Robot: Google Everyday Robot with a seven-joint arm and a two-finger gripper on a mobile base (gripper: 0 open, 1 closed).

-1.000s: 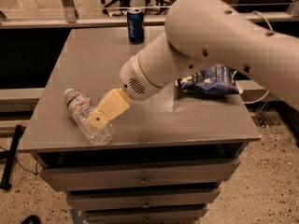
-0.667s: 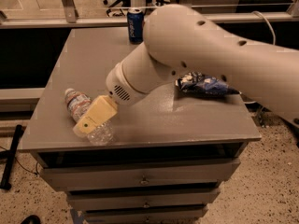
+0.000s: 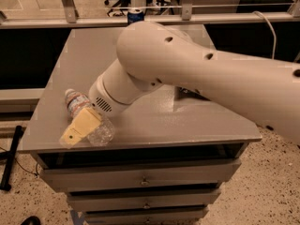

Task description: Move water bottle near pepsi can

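**A:** Where is the water bottle [image 3: 74, 101]?

**B:** On its side at the near left corner of the bench [image 3: 93, 55], close to the edge. The pincer [image 3: 77, 129] sits right over its middle. It is not yet gripping; I cannot tell whether it is open.

**A:** And the pepsi can [image 3: 136, 14]?

**B:** At the far edge, well apart, half hidden behind the arm.

**A:** Risks?

**B:** The bottle is round and slick, so a poor hold could send it rolling off the near edge. On the carry across, the bulky arm might topple the can.
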